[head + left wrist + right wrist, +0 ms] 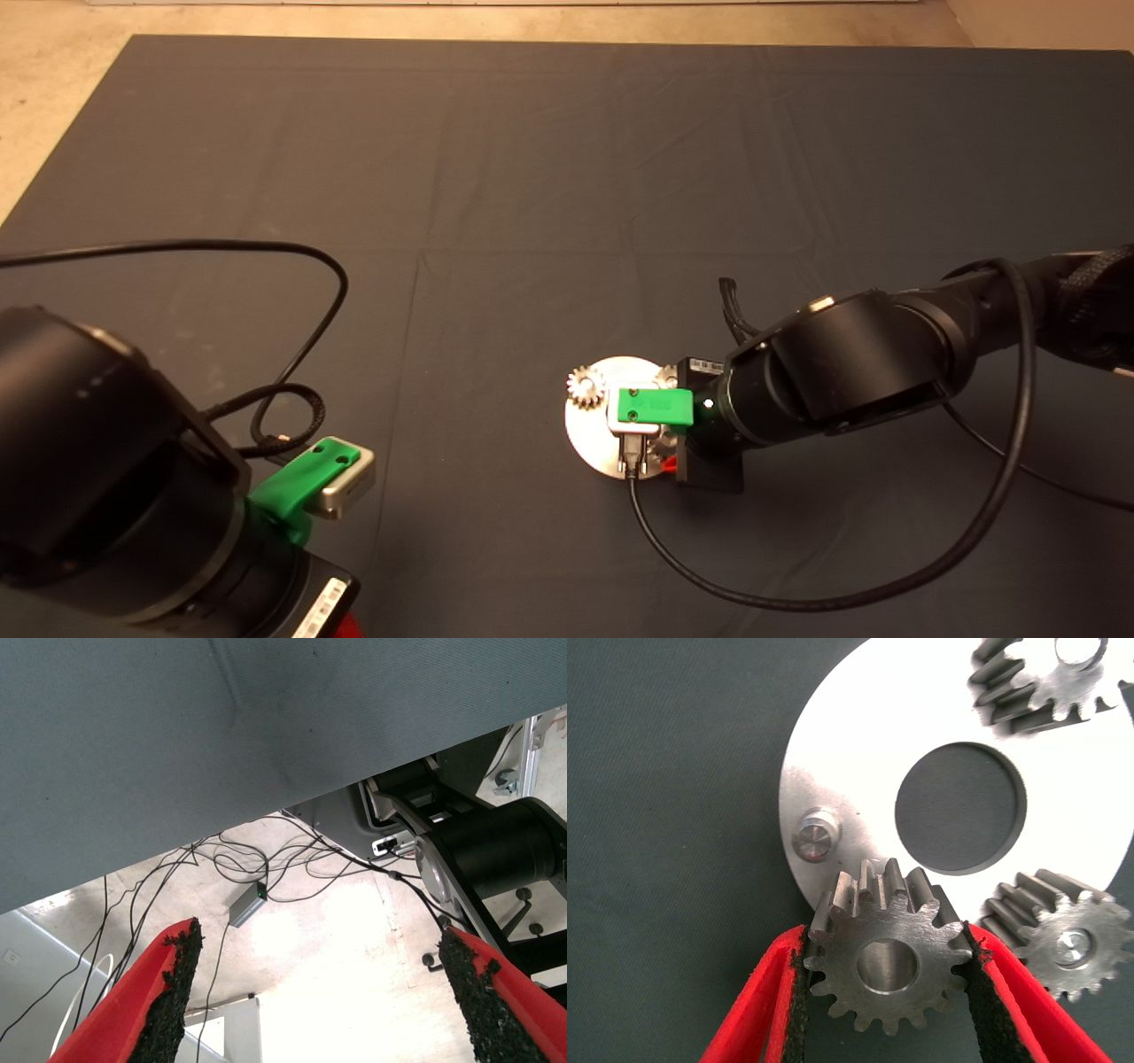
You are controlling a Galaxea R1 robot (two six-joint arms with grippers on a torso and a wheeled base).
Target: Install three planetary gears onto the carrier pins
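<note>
The round silver disc (859, 744) with a large central hole lies on the mat, also seen in the head view (589, 434). Two planetary gears sit on carrier pins: one (1036, 678), one (1063, 939); the first shows in the head view (586, 386). One carrier pin (815, 835) stands bare. My right gripper (886, 970) is shut on the third gear (886, 961), held flat just above the disc's edge, beside the bare pin. In the head view the right gripper (651, 416) hangs over the disc. My left gripper (319, 992) is open and empty, parked at the lower left.
The right arm's black cable (797, 594) loops over the mat in front of the disc. The left arm's cable (292, 354) lies at the left. Past the mat's edge the left wrist view shows floor cables and a robot base (496, 850).
</note>
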